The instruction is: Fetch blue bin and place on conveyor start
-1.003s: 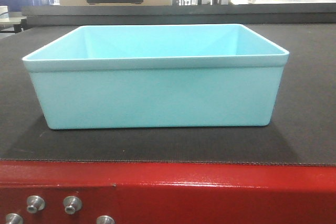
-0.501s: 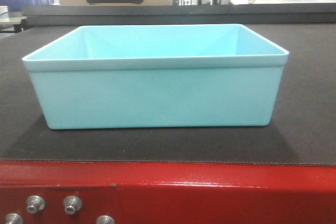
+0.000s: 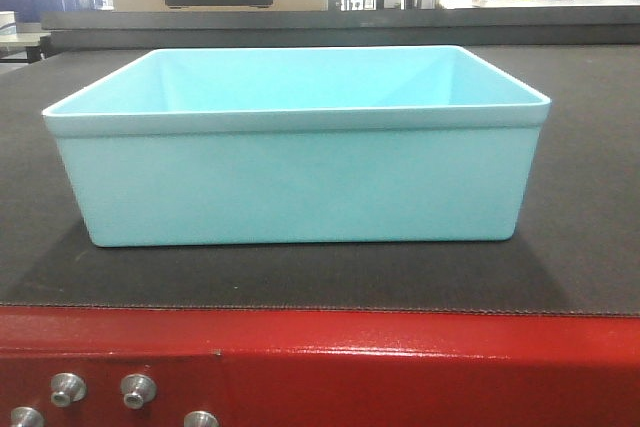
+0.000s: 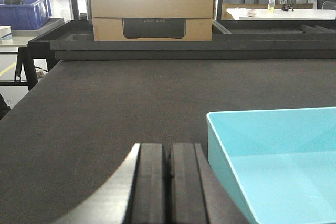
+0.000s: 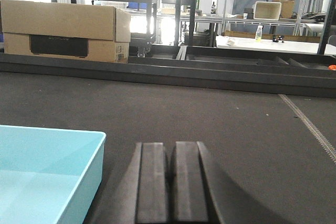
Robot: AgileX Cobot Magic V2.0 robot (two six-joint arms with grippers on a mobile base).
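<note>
Comparing with 1 second ago, nothing moves: bin (image 3: 296,175) sits on belt (image 3: 590,207); my 2 pincers (image 4: 168,177) (image 5: 171,177) are pressed together, empty.

Both wrist views are showing flat black rubbery finger pads (image 4: 152,182) (image 5: 153,182), edged by curved grey metal.
</note>
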